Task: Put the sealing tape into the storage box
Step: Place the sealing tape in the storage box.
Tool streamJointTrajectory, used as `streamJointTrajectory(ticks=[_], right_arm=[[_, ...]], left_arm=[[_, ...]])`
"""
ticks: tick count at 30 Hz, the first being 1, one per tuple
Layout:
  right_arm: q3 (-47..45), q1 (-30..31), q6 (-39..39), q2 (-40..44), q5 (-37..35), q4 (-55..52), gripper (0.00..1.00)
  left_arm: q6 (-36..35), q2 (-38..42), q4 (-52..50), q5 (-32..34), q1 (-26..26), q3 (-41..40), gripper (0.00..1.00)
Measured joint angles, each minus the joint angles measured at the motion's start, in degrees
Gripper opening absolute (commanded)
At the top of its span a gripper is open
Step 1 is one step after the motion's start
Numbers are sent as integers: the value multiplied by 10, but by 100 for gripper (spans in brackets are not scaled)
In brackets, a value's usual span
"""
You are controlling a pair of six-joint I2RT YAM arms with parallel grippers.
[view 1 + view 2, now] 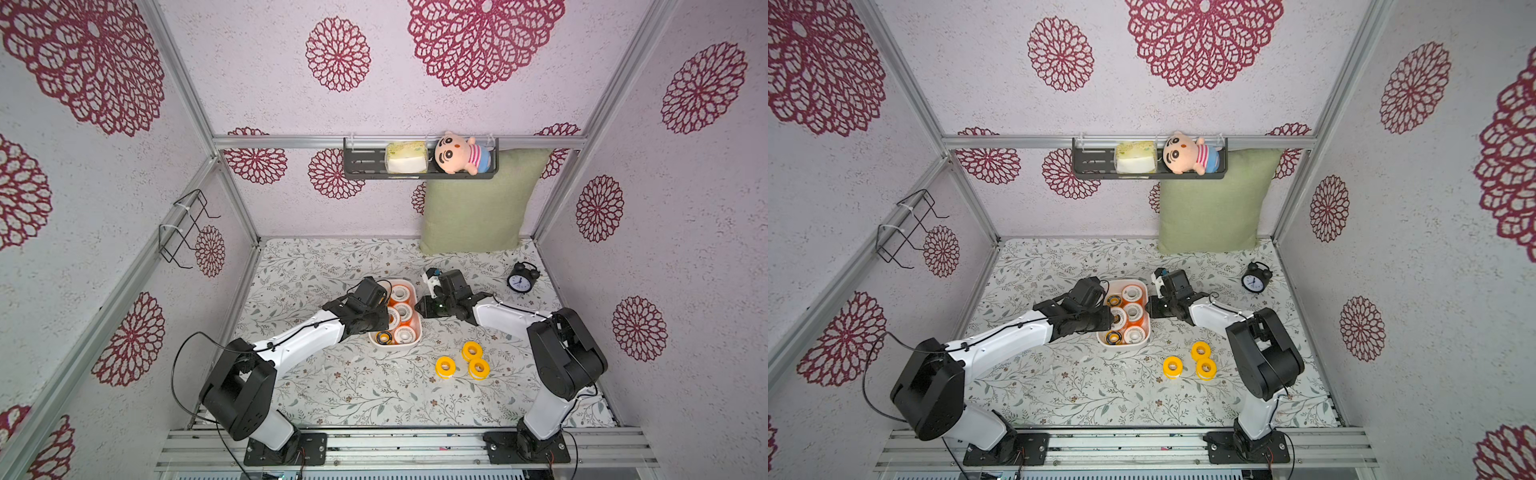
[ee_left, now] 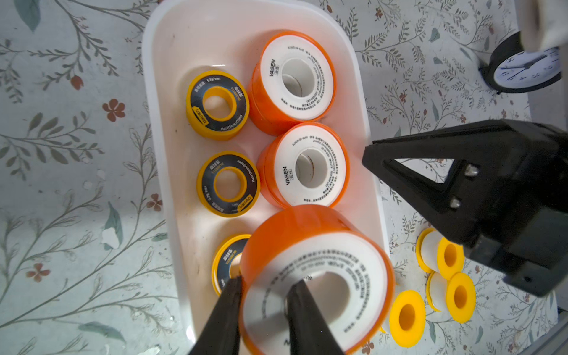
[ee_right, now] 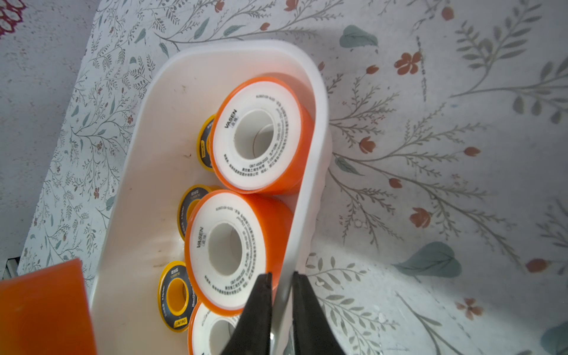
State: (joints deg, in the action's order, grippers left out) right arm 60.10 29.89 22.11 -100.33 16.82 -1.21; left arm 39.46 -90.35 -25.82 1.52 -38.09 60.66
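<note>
Lower right of centre in a top view, nearest the arm bases: three all-yellow rolls (image 1: 472,351) of sealing tape, bunched close together on the floral tabletop (image 1: 332,382). They were outside the storage box (image 1: 395,349) and apart from both grippers.

Frame centre: the white box lay lengthwise, running away from the bases. The left gripper (image 2: 266,284) was over the box's left-hand side, holding an orange roll (image 2: 307,227) by its wall. One finger (image 2: 304,322) was down the centre hole, the other against the outer orange rim. This roll was clear of the box floor. In the left wrist view it hid part of one black-faced roll (image 2: 227,261).

The right gripper (image 3: 281,276) sat at the box's right-hand long wall. Its fingers were narrow, pinched on that wall, one inside and one outside.

Inside the box: three yellow black-faced rolls in a row on the left, three orange white-faced rolls (image 1: 400,293) on the right, all hole-up.

Farther, upper right of the tabletop: a black alarm clock (image 1: 521,280). Farthest: a green cushion (image 1: 478,203) against the back wall, below the black shelf (image 1: 365,164).
</note>
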Motion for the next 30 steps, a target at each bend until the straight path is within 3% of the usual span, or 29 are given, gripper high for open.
streamJointTrajectory(ticks=[30], right_arm=[[0,0,0,0,0,0,18]], left_arm=[[-49,-120,-67,-46,-30,89,25]])
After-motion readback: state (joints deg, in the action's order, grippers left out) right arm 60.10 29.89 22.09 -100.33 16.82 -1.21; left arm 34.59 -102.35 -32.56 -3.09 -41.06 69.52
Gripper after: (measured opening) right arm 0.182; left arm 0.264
